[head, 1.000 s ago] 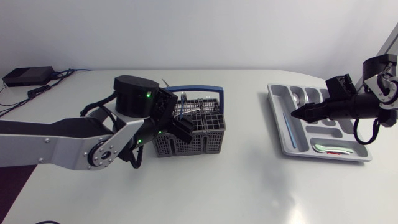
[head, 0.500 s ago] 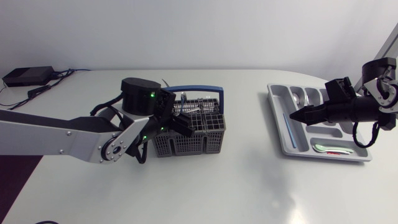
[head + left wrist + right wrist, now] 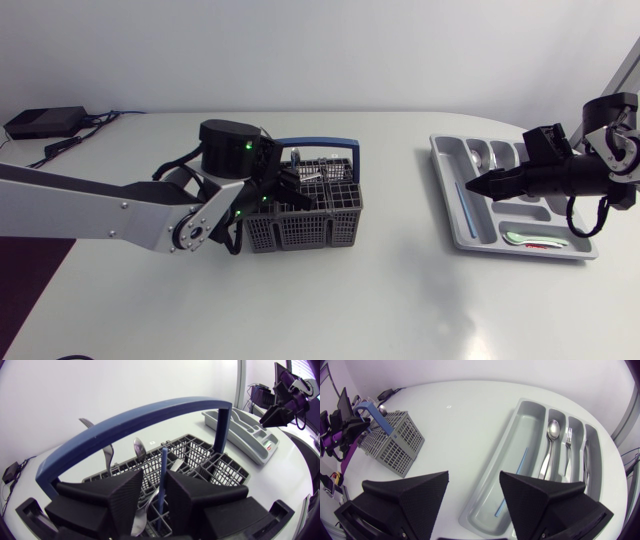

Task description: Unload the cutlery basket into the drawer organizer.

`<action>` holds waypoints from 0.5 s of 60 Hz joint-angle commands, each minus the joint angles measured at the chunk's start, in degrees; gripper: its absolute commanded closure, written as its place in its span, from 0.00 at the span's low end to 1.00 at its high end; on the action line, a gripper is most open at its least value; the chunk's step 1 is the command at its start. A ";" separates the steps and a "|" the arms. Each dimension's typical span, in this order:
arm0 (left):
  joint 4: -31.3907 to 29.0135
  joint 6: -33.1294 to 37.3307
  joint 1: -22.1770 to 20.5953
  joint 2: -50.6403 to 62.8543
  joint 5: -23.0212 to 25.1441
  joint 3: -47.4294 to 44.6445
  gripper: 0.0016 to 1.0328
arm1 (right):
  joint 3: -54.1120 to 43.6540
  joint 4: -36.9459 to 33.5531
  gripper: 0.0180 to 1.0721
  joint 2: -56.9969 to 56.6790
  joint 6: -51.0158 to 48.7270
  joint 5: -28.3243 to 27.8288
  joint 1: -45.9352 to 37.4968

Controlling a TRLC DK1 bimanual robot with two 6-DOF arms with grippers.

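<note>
Cutlery basket [image 3: 300, 230], grey plastic grid with arched blue handle [image 3: 135, 422], sitting left of centre on white worktop [image 3: 380, 300]. Thin blue rod [image 3: 163, 475] standing upright inside, beside silver spoon [image 3: 139, 447]. Left hand [image 3: 154, 480] sitting just above basket grid, fingers slightly apart, rod between them, not clamped. Grey moulded drawer organizer [image 3: 520, 425] lying well to the right, long channels side by side. Right hand [image 3: 474, 476] hovering over it, spread wide, holding nothing.

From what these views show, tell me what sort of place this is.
Probably a robotics test bench rather than a real kitchen: a plain white table carries a grey cutlery basket and a loose drawer organizer, flanked by the left arm and right arm.
</note>
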 commanded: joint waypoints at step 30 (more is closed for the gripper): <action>3.04 -0.89 0.07 -2.92 2.00 -3.03 0.93 | -2.57 1.75 0.30 -0.83 0.58 -0.30 0.06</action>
